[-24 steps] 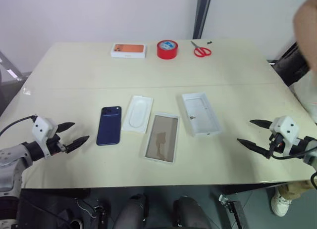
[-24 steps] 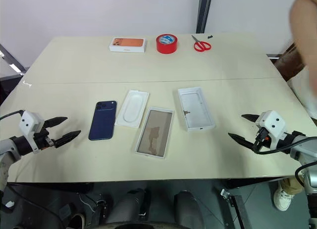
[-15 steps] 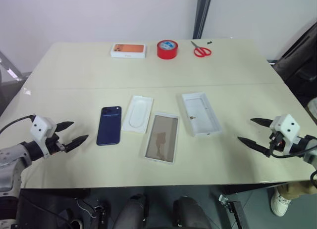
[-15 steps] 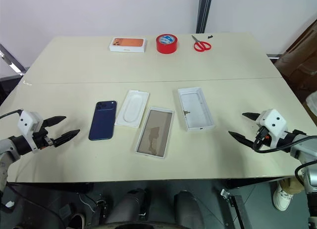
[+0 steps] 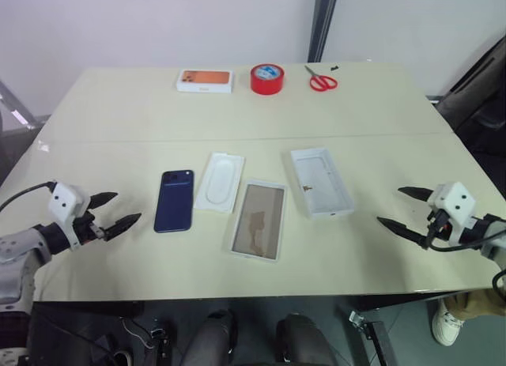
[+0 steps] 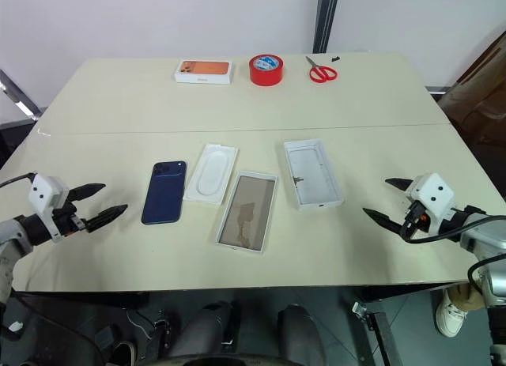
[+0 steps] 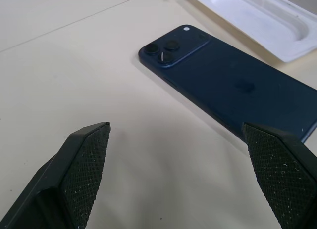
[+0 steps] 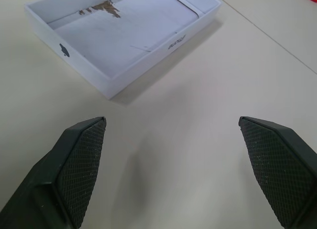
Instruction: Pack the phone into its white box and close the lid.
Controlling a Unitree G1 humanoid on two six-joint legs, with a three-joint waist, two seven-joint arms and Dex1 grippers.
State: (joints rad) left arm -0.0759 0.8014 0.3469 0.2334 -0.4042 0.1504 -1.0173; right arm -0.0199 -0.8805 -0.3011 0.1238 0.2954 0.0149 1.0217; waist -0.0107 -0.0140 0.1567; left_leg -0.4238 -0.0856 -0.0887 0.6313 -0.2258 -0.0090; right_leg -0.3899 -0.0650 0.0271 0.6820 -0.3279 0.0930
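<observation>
While the phone (image 5: pixel 174 201) lies flat and back-up on the table (image 5: pixel 126 113), camera cluster toward the far edge, we see it left of centre with nothing touching it. Just beside it on its right lies the white insert (image 5: pixel 219 182) with a rounded recess; the gap between them is narrow, and we cannot tell whether the edges touch. Next to the right and slightly nearer us sits the white box (image 5: pixel 258 220), open side up, its tan-grey floor showing smudged reflections. Further right, apart from the box, the lid (image 5: pixel 320 181) rests with its white inside facing up; some brown marks sit near its left long side, and small print on its side wall is too small to read. In the right wrist view one end of the lid is cut off by the frame.

Our left gripper (image 5: pixel 111 212) hovers near the table's front left, fingers spread wide and empty, pointing toward the phone but apart from it. Our right gripper (image 5: pixel 405 211) hangs near the front right, likewise spread and empty, well apart from the lid.

Along the far edge we see a white box with an orange picture (image 5: pixel 205 81), a red tape roll (image 5: pixel 267 78) and red-handled scissors (image 5: pixel 321 81).
</observation>
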